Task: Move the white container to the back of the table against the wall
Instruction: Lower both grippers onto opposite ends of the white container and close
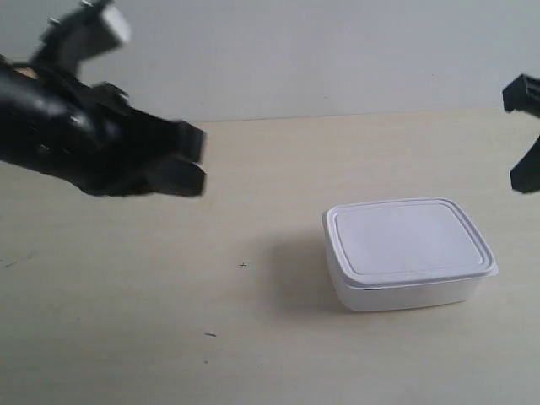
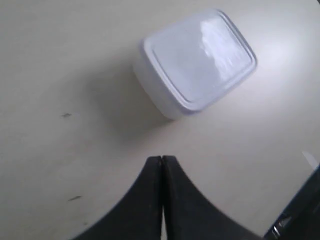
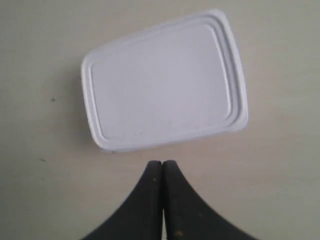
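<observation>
The white container (image 1: 409,249) lies lidded on the table (image 1: 169,337), right of the middle and well forward of the wall (image 1: 321,51). In the left wrist view the container (image 2: 197,60) sits some way beyond my left gripper (image 2: 162,159), whose black fingers are pressed together with nothing between them. The right wrist view looks down on the lid (image 3: 162,82), just beyond my right gripper (image 3: 162,162), which is also shut and empty. The arm at the exterior view's left (image 1: 93,143) hovers over the table's left part. The arm at the exterior view's right (image 1: 525,135) shows only at the frame edge.
Tiny dark marks (image 1: 243,266) dot the pale wood surface to the left of the container. A strip of bare table (image 1: 388,143) separates the container from the wall. A dark part (image 2: 300,215) juts into a corner of the left wrist view.
</observation>
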Controlling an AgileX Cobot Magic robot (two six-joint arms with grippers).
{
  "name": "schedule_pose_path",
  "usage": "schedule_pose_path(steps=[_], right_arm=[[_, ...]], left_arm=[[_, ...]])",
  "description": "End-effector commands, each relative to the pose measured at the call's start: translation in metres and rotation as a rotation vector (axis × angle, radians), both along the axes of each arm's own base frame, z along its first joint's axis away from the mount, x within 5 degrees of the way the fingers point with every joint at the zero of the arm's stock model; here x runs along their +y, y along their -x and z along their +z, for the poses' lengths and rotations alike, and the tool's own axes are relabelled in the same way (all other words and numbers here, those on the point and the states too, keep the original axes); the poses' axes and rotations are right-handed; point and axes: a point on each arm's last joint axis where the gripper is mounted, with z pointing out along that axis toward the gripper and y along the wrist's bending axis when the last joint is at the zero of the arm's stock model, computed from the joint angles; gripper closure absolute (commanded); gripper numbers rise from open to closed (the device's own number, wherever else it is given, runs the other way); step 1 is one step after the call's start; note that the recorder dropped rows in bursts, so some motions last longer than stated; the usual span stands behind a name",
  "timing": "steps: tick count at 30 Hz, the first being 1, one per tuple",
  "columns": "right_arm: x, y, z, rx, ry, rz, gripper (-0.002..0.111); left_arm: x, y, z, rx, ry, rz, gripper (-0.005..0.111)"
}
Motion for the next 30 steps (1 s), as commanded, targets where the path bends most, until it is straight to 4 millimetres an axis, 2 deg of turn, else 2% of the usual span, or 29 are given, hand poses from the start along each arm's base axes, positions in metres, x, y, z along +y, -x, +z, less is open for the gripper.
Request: schedule_pose_path(steps=[1, 3, 9, 17, 20, 26, 30], right_arm=[[0.002, 0.008, -0.035, 0.120, -0.018, 0.054, 0.108], [0.001, 0.014, -0.050, 0.133, -0.005, 0.069, 0.108], [0.000, 0.024, -0.076, 0.159, 0.015, 0.088, 0.108], [-0.003, 0.014, -0.113, 0.221, 0.041, 0.076, 0.108], [-0.004, 0.009, -0.122, 0.236, 0.045, 0.066, 0.108], [-0.005, 0.001, -0.137, 0.259, 0.043, 0.048, 0.108], [-0.005, -0.008, -0.142, 0.261, 0.045, 0.048, 0.108]], left_arm=[[-0.069, 0.022, -0.030, 0.055, 0.000, -0.164, 0.107], [-0.096, 0.033, -0.049, 0.089, 0.001, -0.207, 0.107], [-0.131, 0.042, -0.079, 0.131, -0.011, -0.234, 0.107], [-0.177, 0.015, -0.108, 0.144, -0.031, -0.258, 0.107], [-0.189, 0.005, -0.122, 0.153, -0.041, -0.259, 0.107], [-0.200, -0.005, -0.150, 0.167, -0.071, -0.253, 0.107], [-0.207, -0.013, -0.153, 0.115, -0.065, -0.250, 0.107]])
